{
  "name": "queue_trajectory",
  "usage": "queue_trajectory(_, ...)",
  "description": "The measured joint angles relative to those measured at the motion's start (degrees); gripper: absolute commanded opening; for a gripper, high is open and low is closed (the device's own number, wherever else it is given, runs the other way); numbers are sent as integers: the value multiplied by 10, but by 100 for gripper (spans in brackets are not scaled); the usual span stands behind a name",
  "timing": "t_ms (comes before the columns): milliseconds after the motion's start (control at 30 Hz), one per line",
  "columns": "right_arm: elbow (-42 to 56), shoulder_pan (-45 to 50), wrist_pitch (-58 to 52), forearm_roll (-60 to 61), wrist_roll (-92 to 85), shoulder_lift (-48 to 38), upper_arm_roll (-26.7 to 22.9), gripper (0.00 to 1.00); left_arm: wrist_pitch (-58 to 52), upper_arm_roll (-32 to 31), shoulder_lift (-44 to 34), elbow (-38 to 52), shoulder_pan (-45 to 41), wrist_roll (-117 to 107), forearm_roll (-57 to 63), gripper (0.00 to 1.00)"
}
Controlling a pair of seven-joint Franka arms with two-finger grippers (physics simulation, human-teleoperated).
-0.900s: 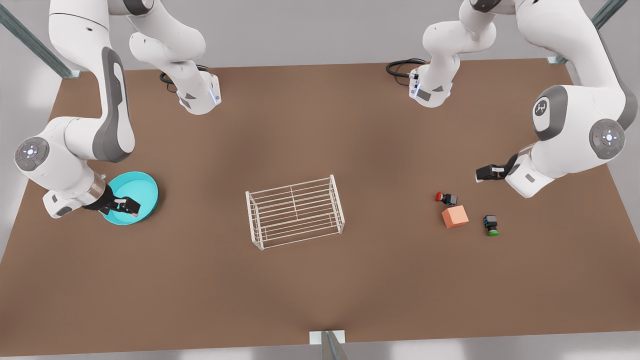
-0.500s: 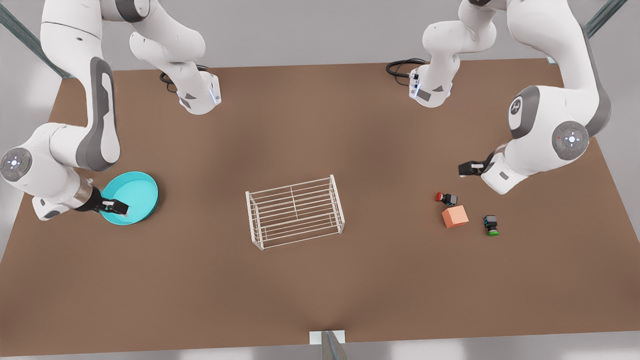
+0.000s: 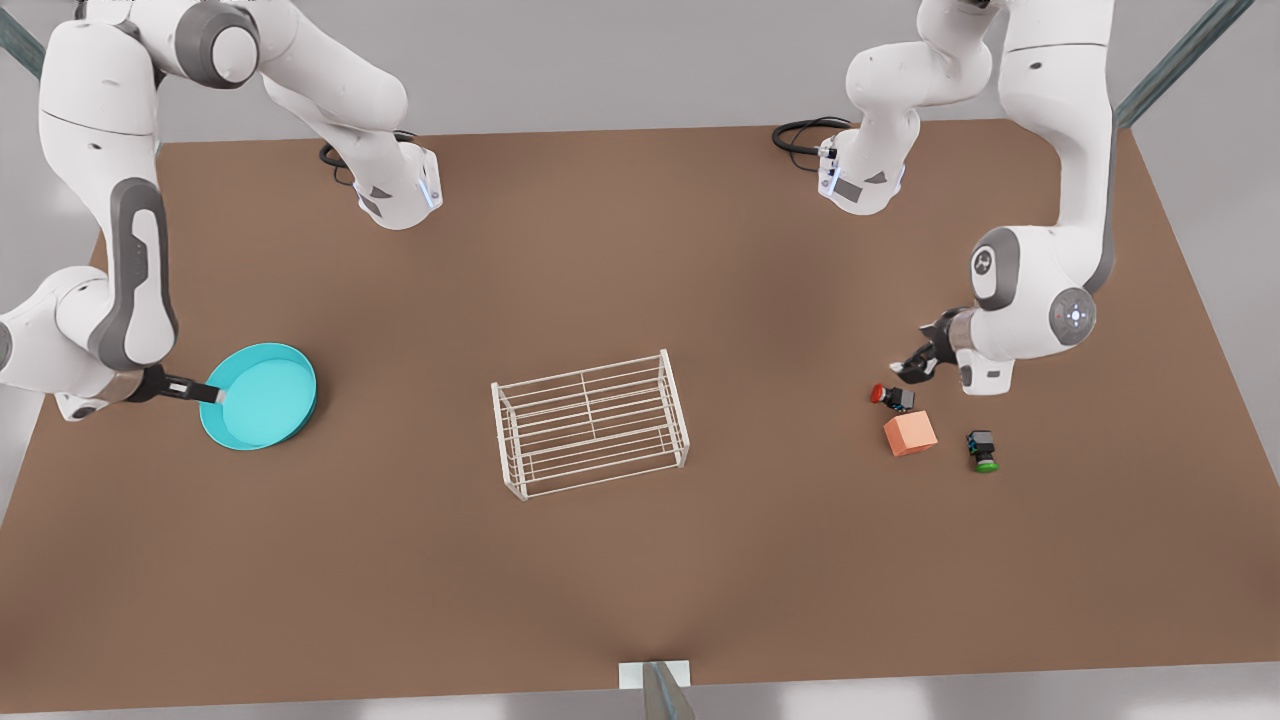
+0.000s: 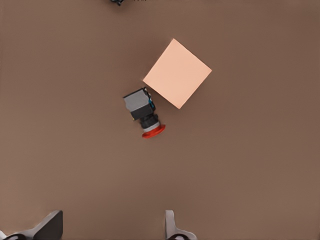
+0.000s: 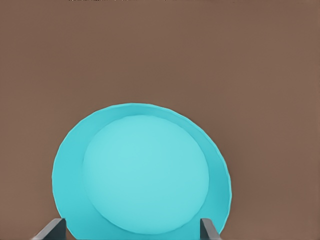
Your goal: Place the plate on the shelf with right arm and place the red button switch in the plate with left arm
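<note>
Front view showed the right gripper [image 3: 212, 393] at the rim of the plate [image 3: 262, 395], on the front view's left side of the brown table [image 3: 600, 250]. Its fingers were spread wide; in the right wrist view the two fingertips [image 5: 50, 230] stood far apart, straddling the near edge of the turquoise plate [image 5: 145, 172], with nothing clamped between them. The plate lay flat on the table, well apart from the shelf [image 3: 590, 423], which stood near the table's middle. On the front view's right, the left gripper [image 3: 908, 368] hung just beside the red button switch [image 3: 891, 396], also released, holding nothing. The left wrist view showed its fingertips [image 4: 50, 225] parted widely above bare table, with the red button switch [image 4: 144, 113] lying on its side, its black body touching a corner of the orange-pink cube [image 4: 177, 73]. In the front view the cube [image 3: 910, 433] sat between the red switch and a green-capped switch [image 3: 982, 450].
</note>
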Motion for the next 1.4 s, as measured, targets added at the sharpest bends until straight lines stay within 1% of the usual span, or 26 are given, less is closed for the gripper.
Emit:
queue_trajectory(67, 7, -14, 23, -1, -33, 14, 1, 100, 53, -1, 3, -27, 9, -35, -16, 100)
queue_trajectory(133, 18, -23, 50, 0, -66, 33, 1, 100, 97, -2, 8, -43, -2, -61, -27, 100)
queue_trajectory(233, 31, -27, 88, 7, -110, 64, 0, 100, 150, -3, 9, -63, -18, -76, -34, 100)
queue_trajectory(367, 46, -28, 127, 41, -164, 105, 0, 100, 213, -4, 10, -105, -15, -79, -21, 100)
queue_trajectory(400, 48, -36, 134, 48, -176, 111, 7, 100, 224, -4, 12, -109, -15, -80, -15, 100)
queue_trajectory(467, 47, -76, 144, 59, -200, 121, 43, 100, 244, -5, 22, -112, -23, -81, -6, 100)
queue_trajectory(533, 44, -89, 151, 66, -224, 132, 55, 100, 263, -6, 34, -110, -29, -81, -1, 100)
queue_trajectory(667, 34, -95, 158, 72, -268, 146, 61, 100, 294, -6, 59, -101, -29, -82, 16, 100)
queue_trajectory(867, 25, -111, 149, 74, -331, 147, 62, 100, 326, -4, 71, -112, -28, -84, 23, 100)
queue_trajectory(933, 24, -112, 143, 75, -348, 147, 62, 94, 339, -2, 74, -124, -21, -87, 23, 100)
queue_trajectory(1033, 24, -113, 130, 76, -372, 145, 62, 76, 356, -2, 83, -128, -17, -93, 22, 100)
queue_trajectory(1167, 24, -113, 116, 76, -397, 144, 63, 65, 375, -2, 94, -132, -17, -101, 22, 100)
queue_trajectory(1233, 25, -113, 112, 76, -408, 144, 63, 62, 381, -2, 96, -133, -17, -104, 21, 100)
queue_trajectory(1300, 26, -113, 110, 76, -418, 144, 63, 51, 387, -2, 97, -135, -17, -107, 21, 100)
queue_trajectory(1367, 26, -113, 107, 76, -427, 144, 63, 44, 395, -2, 102, -137, -17, -109, 20, 100)
queue_trajectory(1400, 26, -113, 107, 76, -431, 144, 63, 44, 399, -2, 104, -137, -17, -110, 20, 100)
